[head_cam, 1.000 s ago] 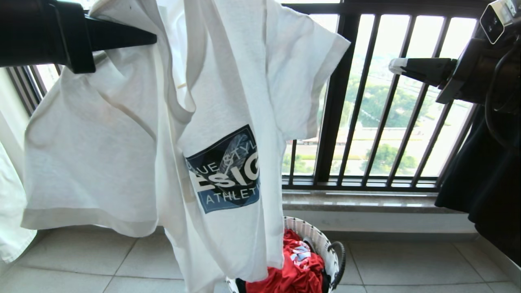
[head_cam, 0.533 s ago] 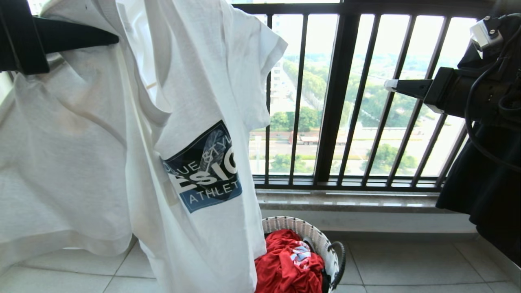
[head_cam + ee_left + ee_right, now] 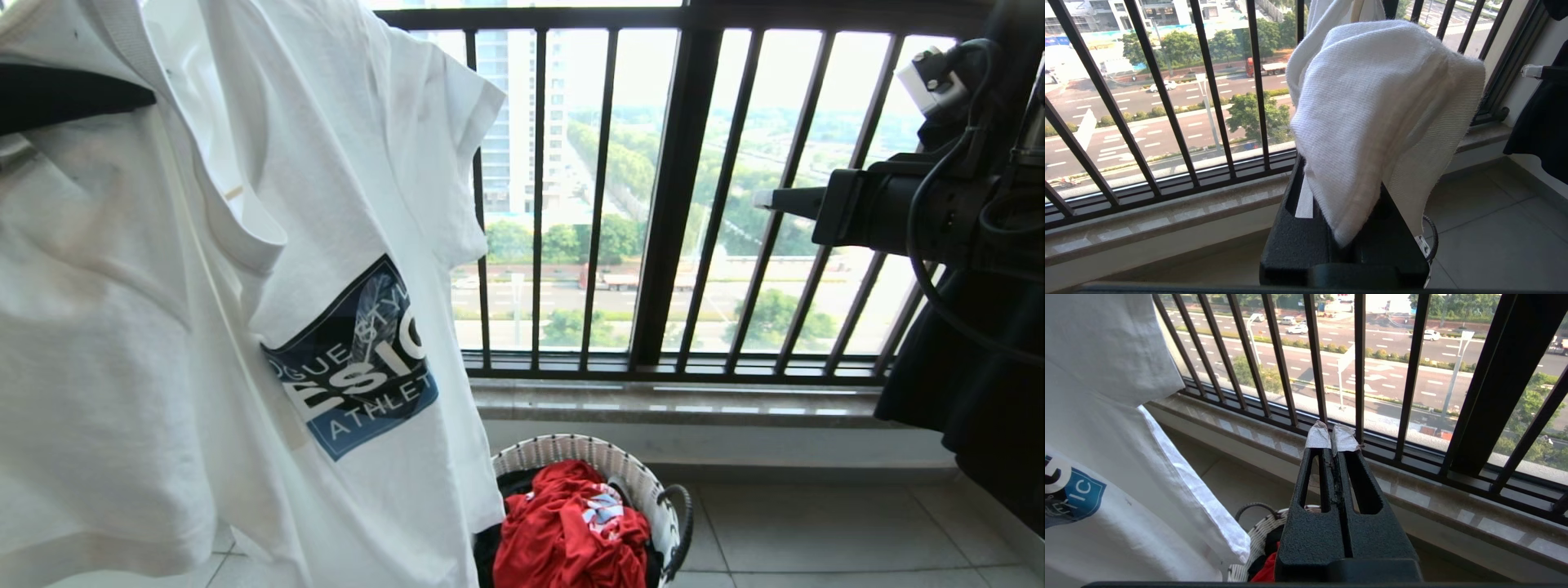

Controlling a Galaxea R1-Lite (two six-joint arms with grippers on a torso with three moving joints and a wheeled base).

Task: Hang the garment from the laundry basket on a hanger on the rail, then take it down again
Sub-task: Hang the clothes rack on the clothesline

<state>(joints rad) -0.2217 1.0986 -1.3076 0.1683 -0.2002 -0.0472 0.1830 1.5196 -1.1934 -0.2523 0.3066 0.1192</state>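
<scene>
Left gripper (image 3: 1347, 204): clamped on a fold of the T-shirt (image 3: 245, 327), held high at the left; the shirt hangs from it, hem beside the laundry basket (image 3: 645, 482) on the floor. Right gripper (image 3: 1333, 441): fingers together, empty, well apart near the window bars (image 3: 678, 196).

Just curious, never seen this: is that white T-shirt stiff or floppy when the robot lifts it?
Probably floppy: the T-shirt hangs in loose folds from the left tool. Likely light, since one pinch carries it. It may swing easily.
</scene>
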